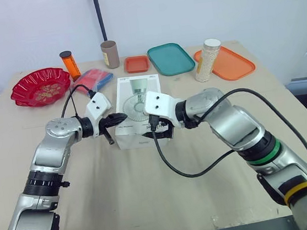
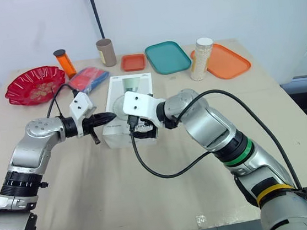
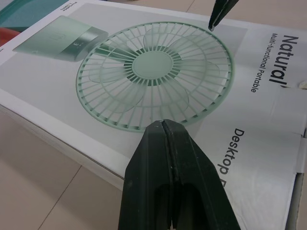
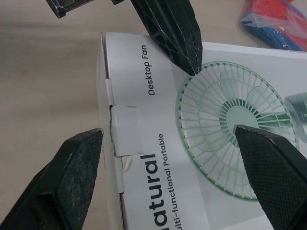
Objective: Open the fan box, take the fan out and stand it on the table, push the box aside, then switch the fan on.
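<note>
The white fan box [image 1: 137, 92] lies flat in the middle of the table, closed, with a green fan printed on its top. My left gripper [image 1: 118, 118] is shut and empty, and its tip rests at the box's left edge, over the fan picture [image 3: 153, 67]. At the box's near end my right gripper [image 1: 162, 131] hangs open, its fingers [image 4: 67, 187] spread wide across the end flap [image 4: 125, 129]. The left gripper's fingers [image 4: 168, 28] show in the right wrist view, pointing at the box top.
Along the back of the table stand a red bowl [image 1: 39, 86], an orange bottle [image 1: 70, 64], a brown cylinder [image 1: 109, 54], a small orange tray [image 1: 136, 64], a teal tray [image 1: 170, 58], a white jar [image 1: 208, 59] and an orange tray [image 1: 231, 64]. A blue-red packet [image 1: 93, 78] lies left of the box.
</note>
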